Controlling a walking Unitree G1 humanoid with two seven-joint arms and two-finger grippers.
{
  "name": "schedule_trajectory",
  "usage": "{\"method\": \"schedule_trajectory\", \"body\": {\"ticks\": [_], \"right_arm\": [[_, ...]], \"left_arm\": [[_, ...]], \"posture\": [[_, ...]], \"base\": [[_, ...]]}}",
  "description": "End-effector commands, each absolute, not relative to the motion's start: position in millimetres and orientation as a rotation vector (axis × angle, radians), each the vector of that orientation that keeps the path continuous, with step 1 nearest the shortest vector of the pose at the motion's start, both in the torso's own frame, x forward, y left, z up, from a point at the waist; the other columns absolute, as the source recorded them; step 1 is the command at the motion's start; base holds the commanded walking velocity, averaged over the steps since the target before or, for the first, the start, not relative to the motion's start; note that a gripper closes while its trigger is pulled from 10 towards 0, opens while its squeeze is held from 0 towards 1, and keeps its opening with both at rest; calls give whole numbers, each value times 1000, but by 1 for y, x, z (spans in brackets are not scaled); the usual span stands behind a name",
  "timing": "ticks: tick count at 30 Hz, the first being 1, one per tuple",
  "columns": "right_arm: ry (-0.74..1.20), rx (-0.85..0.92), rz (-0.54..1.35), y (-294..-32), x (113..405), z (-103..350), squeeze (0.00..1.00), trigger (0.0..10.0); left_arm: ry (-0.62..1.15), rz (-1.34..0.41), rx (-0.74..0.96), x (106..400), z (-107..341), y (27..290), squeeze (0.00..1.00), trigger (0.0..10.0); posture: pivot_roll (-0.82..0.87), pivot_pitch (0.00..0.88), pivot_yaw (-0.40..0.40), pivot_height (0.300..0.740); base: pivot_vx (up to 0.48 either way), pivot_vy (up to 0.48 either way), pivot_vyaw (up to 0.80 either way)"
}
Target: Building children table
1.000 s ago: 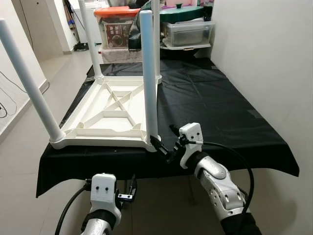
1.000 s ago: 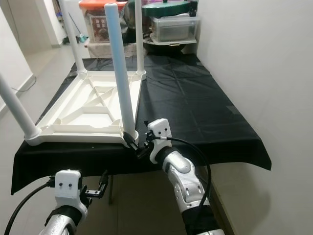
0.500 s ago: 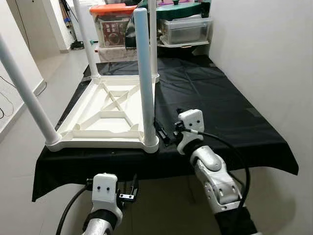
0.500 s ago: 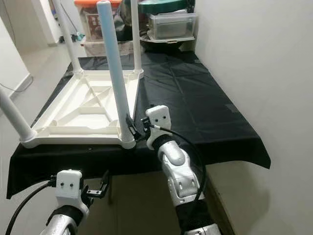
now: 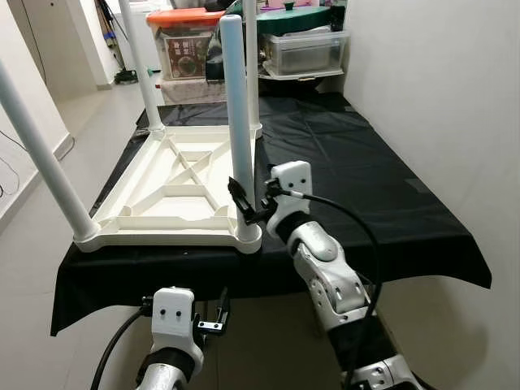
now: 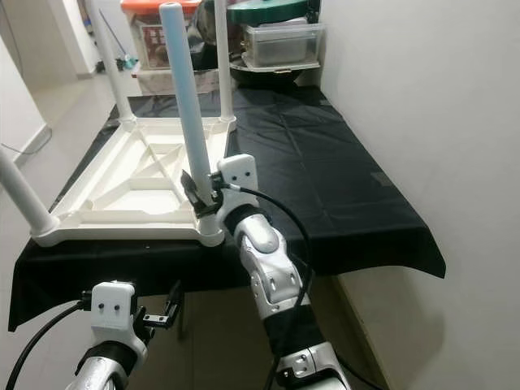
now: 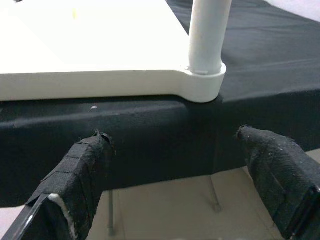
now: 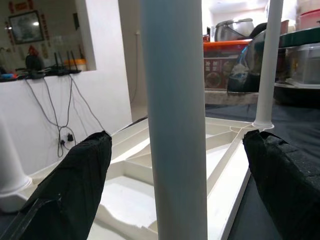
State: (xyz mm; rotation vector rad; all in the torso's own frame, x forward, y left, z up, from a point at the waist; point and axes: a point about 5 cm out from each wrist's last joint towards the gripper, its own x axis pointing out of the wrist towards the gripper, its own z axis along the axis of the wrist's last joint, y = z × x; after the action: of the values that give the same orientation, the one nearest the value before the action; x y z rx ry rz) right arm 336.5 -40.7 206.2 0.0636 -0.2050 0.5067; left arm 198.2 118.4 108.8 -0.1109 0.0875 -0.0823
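Observation:
A white children's table [image 5: 175, 199] lies upside down on the black cloth [image 5: 366, 179], its legs pointing up. My right gripper [image 5: 244, 203] is at the lower part of the near right leg [image 5: 237, 122]. In the right wrist view that leg [image 8: 175, 120] stands between the two fingers [image 8: 75, 185], with a gap on each side, so the gripper is open. My left gripper [image 5: 213, 318] hangs open below the front edge. The left wrist view shows it [image 7: 170, 135] facing the corner socket [image 7: 200, 82] of that leg.
The near left leg [image 5: 41, 154] leans out over the front left corner. Stacked storage boxes [image 5: 191, 49] and a clear bin [image 5: 305, 49] stand behind the table. A white wall [image 5: 439, 106] runs along the right side. Open floor [image 5: 49, 122] lies to the left.
My right gripper has risen from the table's front corner and moved left, so its fingers now straddle the near right leg. The left arm has stayed put. The camera shifted slightly.

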Motion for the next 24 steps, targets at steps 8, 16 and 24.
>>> {"method": "schedule_trajectory", "body": {"ticks": [8, 16, 24], "right_arm": [[-165, 52, 501, -21, 349, 210, 0, 10000], [-122, 46, 487, -6, 357, 211, 0, 10000], [-98, 31, 451, 11, 367, 223, 0, 10000]], "left_arm": [[102, -74, -121, 195, 109, 116, 0, 10000], [102, -76, -125, 193, 110, 115, 0, 10000], [99, -78, -127, 192, 111, 112, 0, 10000]], "posture": [[85, 43, -17, 740], [89, 49, -25, 740], [89, 51, -31, 740]], "base": [[0, 0, 0], [0, 0, 0], [0, 0, 0]]}}
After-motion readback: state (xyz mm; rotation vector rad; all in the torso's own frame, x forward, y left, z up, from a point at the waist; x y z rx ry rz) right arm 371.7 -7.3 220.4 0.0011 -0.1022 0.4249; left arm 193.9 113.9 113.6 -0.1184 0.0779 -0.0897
